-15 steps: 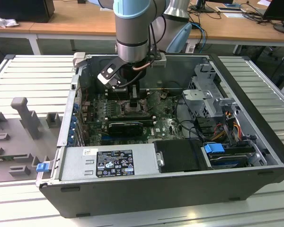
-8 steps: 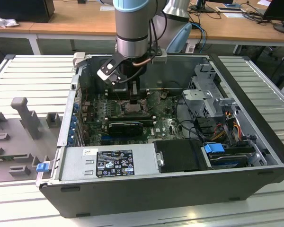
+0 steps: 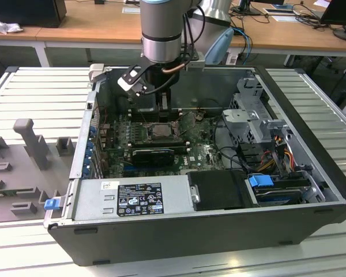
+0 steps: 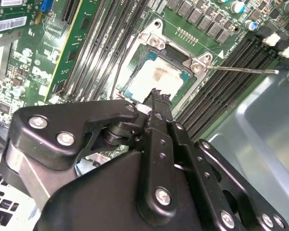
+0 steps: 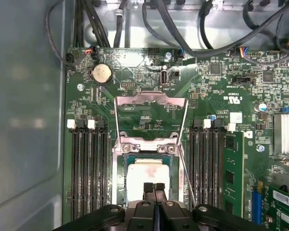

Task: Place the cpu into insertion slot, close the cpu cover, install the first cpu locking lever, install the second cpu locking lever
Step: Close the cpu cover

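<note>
In the exterior view, the arm [image 3: 161, 29] is seen reaching straight down into the open computer case [image 3: 311, 190], with its wrist held upright above the green board. In the first wrist view, the gripper [image 5: 154, 188] is seen with its two fingertips pressed together and empty. Memory slots [image 5: 86, 168] are seen to either side of the gripper. Directly beneath the tips, the cpu [image 5: 138, 174] is seated flat in the insertion slot [image 5: 120, 185]; whether it is touched by the tips cannot be told. Just beyond the tips, the cpu cover [image 5: 151, 100] is swung back open at the slot's far edge, and board is seen through its window. A thin wire lever [image 5: 185, 171] is seen running along one side of the slot. In the second wrist view, the smudged top of the cpu is shown just ahead of the closed fingertips.
</note>
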`<state>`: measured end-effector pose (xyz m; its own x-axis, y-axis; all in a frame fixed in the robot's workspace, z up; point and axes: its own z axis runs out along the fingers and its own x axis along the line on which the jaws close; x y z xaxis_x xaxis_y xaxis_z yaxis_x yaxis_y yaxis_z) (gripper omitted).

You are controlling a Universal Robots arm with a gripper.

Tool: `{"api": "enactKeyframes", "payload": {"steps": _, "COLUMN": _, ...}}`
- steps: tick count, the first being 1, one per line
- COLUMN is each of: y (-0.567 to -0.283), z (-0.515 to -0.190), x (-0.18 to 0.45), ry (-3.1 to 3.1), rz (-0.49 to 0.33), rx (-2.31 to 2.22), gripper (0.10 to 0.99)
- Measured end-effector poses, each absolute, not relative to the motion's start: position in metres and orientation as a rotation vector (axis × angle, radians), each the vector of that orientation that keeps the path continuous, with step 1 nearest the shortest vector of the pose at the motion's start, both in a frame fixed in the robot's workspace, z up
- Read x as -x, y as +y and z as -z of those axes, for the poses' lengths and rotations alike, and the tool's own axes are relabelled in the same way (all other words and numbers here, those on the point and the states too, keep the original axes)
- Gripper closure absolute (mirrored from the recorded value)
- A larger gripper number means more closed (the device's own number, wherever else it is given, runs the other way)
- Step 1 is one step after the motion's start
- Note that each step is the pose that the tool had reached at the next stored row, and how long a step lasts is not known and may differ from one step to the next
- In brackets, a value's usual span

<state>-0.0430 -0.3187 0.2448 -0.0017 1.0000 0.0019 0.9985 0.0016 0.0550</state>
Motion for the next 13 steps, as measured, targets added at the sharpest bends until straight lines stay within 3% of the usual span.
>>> {"api": "enactKeyframes", "payload": {"steps": 13, "y": -0.323, "z": -0.254, "x": 0.016, "ry": 2.204, "rz": -0.063, "rx": -2.203, "gripper": 0.98}}
